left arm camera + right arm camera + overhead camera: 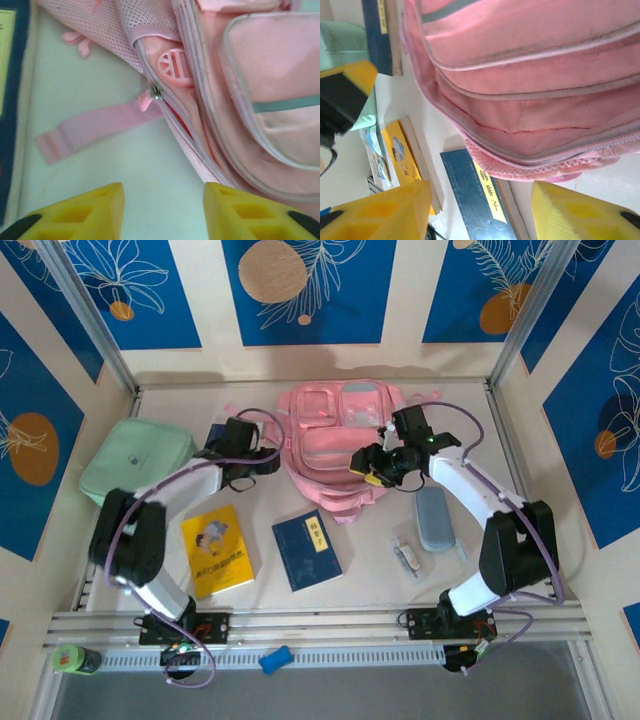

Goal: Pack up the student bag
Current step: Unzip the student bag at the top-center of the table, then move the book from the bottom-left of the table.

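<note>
Now, the student bag (335, 440) lies at the back middle of the surface (262, 505), a hand on either side. Left hand (162, 212) open, facing its zip pull (156, 93); right hand (480, 210) open, empty. Opening comes first, I'd say: pinch that pull.

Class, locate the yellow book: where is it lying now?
In the top view the yellow book lies flat on the table's front left, beside the left arm, with a dark blue book to its right.
</note>
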You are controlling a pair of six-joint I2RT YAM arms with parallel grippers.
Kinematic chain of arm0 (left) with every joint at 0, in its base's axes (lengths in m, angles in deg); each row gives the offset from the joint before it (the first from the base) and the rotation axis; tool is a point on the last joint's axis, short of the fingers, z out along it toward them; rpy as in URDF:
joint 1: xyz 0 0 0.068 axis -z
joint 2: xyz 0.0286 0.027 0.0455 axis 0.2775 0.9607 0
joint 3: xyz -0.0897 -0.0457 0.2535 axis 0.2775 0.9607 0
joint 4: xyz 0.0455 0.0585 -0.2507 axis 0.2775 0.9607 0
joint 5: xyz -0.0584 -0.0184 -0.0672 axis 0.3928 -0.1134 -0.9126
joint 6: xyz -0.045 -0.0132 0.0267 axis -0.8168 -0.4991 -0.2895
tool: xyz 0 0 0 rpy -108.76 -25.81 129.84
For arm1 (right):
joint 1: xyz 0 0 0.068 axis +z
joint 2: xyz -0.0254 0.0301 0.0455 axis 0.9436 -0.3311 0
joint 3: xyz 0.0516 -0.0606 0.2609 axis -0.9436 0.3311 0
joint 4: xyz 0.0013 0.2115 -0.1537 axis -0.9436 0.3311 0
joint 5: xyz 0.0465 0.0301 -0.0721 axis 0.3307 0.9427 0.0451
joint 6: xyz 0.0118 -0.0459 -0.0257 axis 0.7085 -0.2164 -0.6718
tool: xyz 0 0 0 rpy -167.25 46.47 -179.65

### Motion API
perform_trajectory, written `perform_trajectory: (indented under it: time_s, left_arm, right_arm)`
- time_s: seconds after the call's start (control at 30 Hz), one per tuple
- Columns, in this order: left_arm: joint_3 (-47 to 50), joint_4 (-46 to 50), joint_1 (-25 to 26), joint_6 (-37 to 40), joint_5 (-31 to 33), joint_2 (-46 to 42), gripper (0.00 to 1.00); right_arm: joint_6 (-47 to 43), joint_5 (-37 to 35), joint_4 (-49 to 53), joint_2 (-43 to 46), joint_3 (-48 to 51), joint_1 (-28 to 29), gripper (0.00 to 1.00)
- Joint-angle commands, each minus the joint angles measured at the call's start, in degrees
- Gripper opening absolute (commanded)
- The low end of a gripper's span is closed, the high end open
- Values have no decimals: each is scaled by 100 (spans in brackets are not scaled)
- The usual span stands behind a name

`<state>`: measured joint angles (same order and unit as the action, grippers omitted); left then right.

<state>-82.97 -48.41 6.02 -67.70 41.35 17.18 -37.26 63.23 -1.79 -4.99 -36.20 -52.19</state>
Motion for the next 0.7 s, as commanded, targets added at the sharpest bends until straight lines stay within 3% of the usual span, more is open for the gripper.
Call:
perform_trajectory:
  time_s: [0.0,0.33,0.67]
  left_arm:
    - [459,529,-48,-702,-91,-817,50]
    - [1631,2433,-82,-1648,1082,-3288,79]
    - [2338,3318,-1132,-2002,1457,-3847,96]
  right_arm:
    - [-310,-97,346,214,-68,259,61]
    - [82,-387,-666,262,542,2186,69]
    - [435,-711,-1407,-946,12,3439,69]
